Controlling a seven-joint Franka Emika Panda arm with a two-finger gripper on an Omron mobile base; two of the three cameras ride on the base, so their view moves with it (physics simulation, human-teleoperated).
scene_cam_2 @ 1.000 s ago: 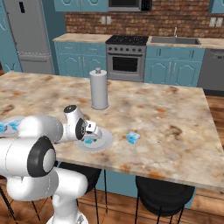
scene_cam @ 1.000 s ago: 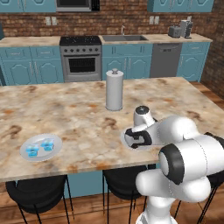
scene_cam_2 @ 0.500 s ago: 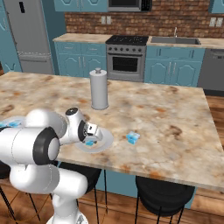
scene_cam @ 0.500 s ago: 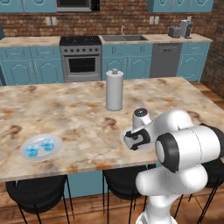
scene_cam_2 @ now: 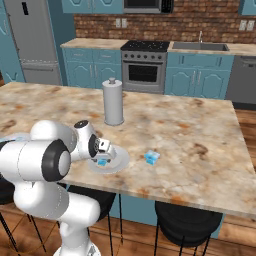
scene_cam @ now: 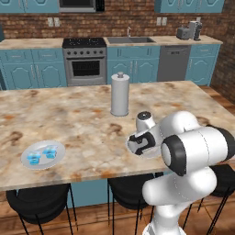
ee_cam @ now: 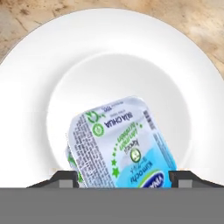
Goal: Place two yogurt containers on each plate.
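The cup [ee_cam: 120, 146] sits between the parted jaws, resting on the plate [ee_cam: 39, 78] near the tabletop's [scene_cam_2: 200, 130] front edge.

We record a marble-patterned island bench [scene_cam: 82, 124] in beige and brown, with black stools [scene_cam: 43, 211] tucked under its near edge. A white paper-towel cylinder [scene_cam: 120, 94] stands upright on it. At twelve o'clock a red brick wall [scene_cam: 124, 20] backs teal cabinets [scene_cam: 27, 73], a steel range [scene_cam: 86, 64] with a dark cooktop, a sink [scene_cam: 130, 40], and a grey dishwasher [scene_cam: 173, 63]. A toaster [scene_cam: 183, 32] sits at one o'clock. A grey refrigerator [scene_cam_2: 30, 40] stands at ten o'clock in the right base view. The wood plank floor [scene_cam: 92, 222] is reddish. Lighting is even.
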